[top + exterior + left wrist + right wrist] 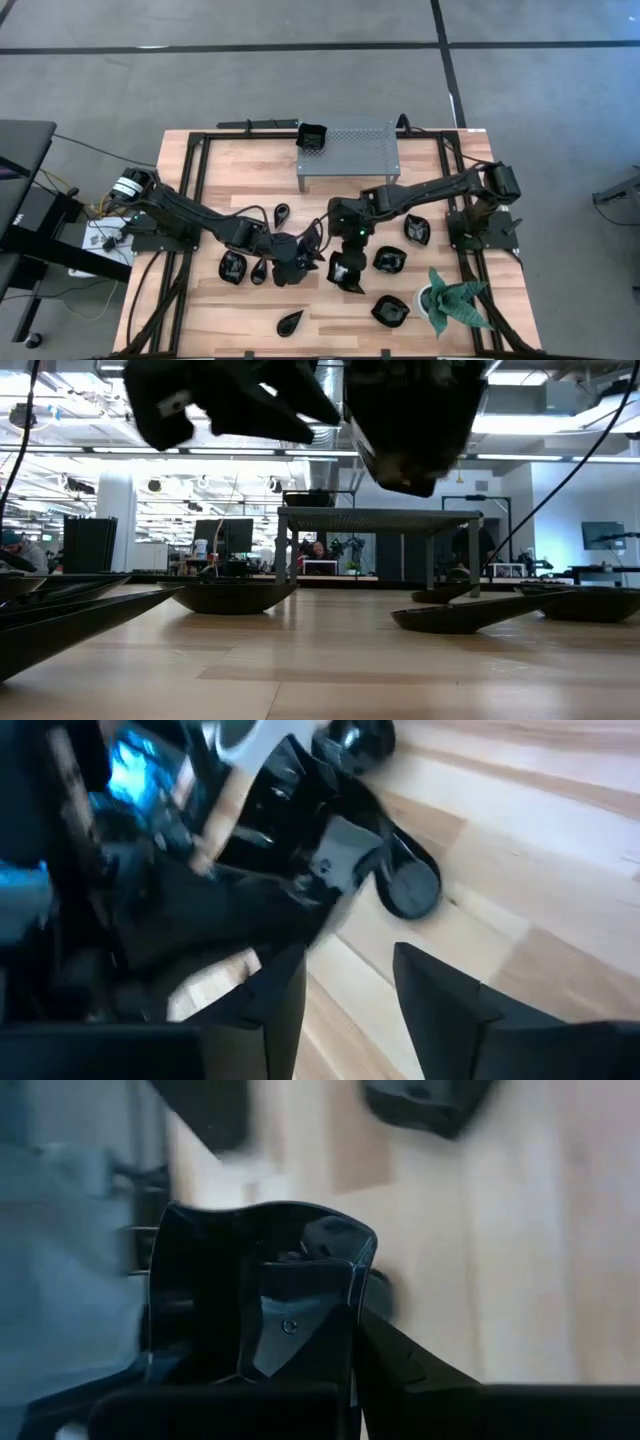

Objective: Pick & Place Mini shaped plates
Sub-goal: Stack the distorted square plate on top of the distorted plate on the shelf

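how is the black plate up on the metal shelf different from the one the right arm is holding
The shelf plate sits flat on the grey perforated shelf, untouched; the held plate is lifted off the table, pinched at its rim by the right tool. The shelf plate lies at the table's far side, the held plate mid-table. Both are squarish, glossy and black.

Glossy black mini shaped plates lie scattered on the table, one square plate lifted.
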`<state>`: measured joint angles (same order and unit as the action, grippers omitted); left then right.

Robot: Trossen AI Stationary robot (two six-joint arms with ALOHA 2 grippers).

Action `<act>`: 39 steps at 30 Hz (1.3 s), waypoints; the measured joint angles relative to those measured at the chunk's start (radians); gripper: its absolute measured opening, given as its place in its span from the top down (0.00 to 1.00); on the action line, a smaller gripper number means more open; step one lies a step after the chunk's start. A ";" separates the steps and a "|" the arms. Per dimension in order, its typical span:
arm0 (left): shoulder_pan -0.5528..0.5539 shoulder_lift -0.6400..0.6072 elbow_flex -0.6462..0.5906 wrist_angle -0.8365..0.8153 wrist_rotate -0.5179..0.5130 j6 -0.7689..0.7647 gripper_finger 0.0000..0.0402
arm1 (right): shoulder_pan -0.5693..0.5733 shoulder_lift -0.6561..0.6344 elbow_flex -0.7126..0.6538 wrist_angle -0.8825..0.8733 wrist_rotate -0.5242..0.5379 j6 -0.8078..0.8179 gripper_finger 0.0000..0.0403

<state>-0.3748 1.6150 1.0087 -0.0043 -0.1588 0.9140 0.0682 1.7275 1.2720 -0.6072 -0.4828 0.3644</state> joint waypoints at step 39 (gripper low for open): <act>-0.030 0.050 -0.025 0.097 0.238 -0.093 0.97 | -0.059 0.000 0.001 0.192 -0.089 -0.182 0.71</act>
<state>-0.4045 1.6650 0.9833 0.0923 0.0795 0.8207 0.0090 1.7275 1.2728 -0.4150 -0.5717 0.1822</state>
